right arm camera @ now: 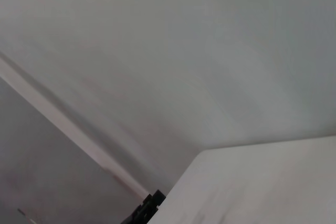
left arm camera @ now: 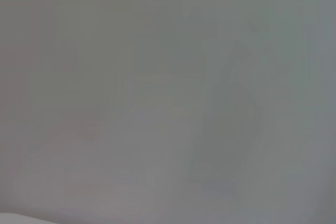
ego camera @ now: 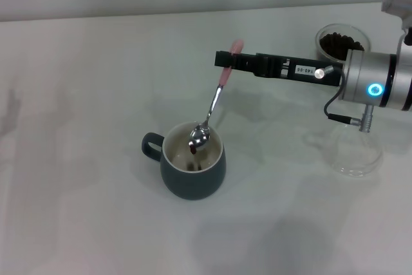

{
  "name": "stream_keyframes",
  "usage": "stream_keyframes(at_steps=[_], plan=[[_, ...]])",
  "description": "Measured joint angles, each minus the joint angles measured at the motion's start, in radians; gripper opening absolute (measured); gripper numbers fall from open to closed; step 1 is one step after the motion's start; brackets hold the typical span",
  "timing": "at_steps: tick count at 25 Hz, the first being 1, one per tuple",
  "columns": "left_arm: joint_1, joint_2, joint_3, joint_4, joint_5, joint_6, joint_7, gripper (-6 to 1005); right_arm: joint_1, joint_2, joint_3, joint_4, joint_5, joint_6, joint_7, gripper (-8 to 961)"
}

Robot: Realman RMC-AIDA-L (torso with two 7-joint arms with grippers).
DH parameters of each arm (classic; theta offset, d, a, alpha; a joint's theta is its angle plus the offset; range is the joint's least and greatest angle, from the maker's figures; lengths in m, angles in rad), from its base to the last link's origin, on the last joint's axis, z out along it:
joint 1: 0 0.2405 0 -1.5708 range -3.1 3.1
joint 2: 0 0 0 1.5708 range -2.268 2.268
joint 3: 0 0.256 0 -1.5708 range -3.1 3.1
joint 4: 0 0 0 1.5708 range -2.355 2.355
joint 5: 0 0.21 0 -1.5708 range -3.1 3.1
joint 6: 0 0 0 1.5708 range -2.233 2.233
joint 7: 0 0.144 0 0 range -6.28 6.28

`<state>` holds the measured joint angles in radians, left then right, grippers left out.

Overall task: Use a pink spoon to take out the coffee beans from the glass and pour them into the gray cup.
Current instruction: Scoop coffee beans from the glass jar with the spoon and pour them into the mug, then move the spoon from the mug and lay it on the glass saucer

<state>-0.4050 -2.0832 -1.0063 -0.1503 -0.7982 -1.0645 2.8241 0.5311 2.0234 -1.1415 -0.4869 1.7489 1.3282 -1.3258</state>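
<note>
Closest to me on the table [ego camera: 77,223] sat the gray cup [ego camera: 192,170], handle pointing to the robot's left, with a few coffee beans [ego camera: 194,166] already lying in its cream bottom. The pink spoon [ego camera: 210,114] hung right over the mouth, bowl tipped down and just inside the rim, something dark at the bowl's lower lip that I took for a bean sliding off. So I'd call this the pour step, mid-dump.

A bit further back, the right tool [ego camera: 225,60] reached in from the robot's right, level and stretched out long, clenched on the spoon's pink handle end with the stem slanting down toward the cup. Below the wrist there was a clear saucer-looking thing [ego camera: 355,152] on the table, empty as far as I could see.

Farthest back, half hidden behind the right arm, stood the glass [ego camera: 340,42], still holding plenty of dark beans.

Next move as I judged it: finish the tilt so the bowl empties, lift clear of the rim without clipping it, then swing back toward the glass and let go of the spoon. The left arm wasn't visible anywhere, and its wrist camera showed only grey blur, so nothing to say about that tool.
</note>
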Motion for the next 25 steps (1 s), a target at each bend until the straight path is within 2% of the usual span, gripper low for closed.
stream_keyframes(at_steps=[8,14,19,21,25], plan=[[0.008,0.000,0.000,0.002,-0.001,0.000,0.000,760,-0.020,-0.001,0.001,0.006,0.040,0.018,-0.042,147],[0.008,0.000,0.000,0.002,-0.001,0.000,0.000,760,-0.028,-0.013,0.015,0.017,0.092,0.071,-0.037,148],[0.010,0.000,0.000,0.001,-0.001,0.001,0.000,761,-0.057,-0.021,0.104,0.017,0.099,0.141,-0.031,148],[0.010,0.000,0.000,0.001,-0.001,0.001,0.000,761,-0.079,-0.030,0.148,0.018,0.095,0.154,-0.025,148],[0.011,0.000,0.000,0.000,-0.001,0.001,0.000,761,-0.127,-0.065,0.206,0.020,0.096,0.170,-0.020,148]])
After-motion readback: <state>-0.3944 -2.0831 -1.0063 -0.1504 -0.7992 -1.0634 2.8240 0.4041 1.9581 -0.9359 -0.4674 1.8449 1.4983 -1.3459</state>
